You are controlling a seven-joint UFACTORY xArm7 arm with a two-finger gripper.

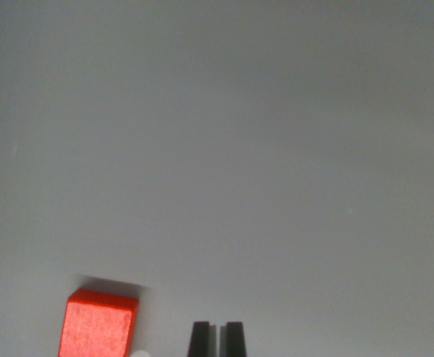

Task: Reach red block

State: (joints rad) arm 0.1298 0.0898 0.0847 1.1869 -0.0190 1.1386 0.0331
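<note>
In the wrist view, a plain, matte pale grey surface fills nearly the whole picture, smooth and without seams or marks, slightly darker toward the top. All of the upper and right parts lie open, with nothing standing on them.

The red rectangular block, with a flat, faintly grainy top face and crisp straight edges, sits at the bottom of the picture toward the wrist view's left. Its lower end is cut off by the bottom edge, so its full length cannot be seen. A soft shadow lies just beyond its far edge. A small pale shape touches its lower right corner at the picture's edge; what it is cannot be told.

The gripper shows only as two black, blunt, squared fingertips rising from the bottom edge near the middle. They stand close together, with only a thin sliver of grey between them, and nothing is held there. The block lies well below them, on the wrist view's left, apart from the nearer fingertip by a strip of bare surface.
</note>
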